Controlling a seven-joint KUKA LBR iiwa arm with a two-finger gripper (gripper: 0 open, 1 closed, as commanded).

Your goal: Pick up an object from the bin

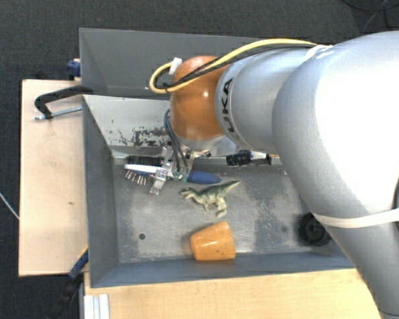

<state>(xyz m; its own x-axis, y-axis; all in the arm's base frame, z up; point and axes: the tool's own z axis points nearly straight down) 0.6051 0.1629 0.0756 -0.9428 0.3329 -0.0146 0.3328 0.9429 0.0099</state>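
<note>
- Over the back left of the floor of the bin (100, 211), the gripper (153, 177) hung low, its metal end close to the grey bottom and near the rear wall.
- Whether it was open or closed could not be told (the orange wrist cover (194, 105) sat right above it), and nothing could be seen held in it.
- Just beside the gripper, toward the rear wall, lay a black brush (141, 159) with dark bristles. Whether the two touched could not be told.
- On the gripper's other side lay a small blue piece (203, 177), partly under the wrist.
- A green toy dinosaur (210, 195) lay on the bare floor near the middle, just in front of the blue piece and apart from the gripper.
- An orange cup (213, 242) lay on its side by the front wall, well apart from the gripper.
- A black round thing (312, 230) sat near the front right corner, at the edge of the arm (332, 125).
- A yellow cable (253, 45) ran along the arm to the wrist cover.
</note>
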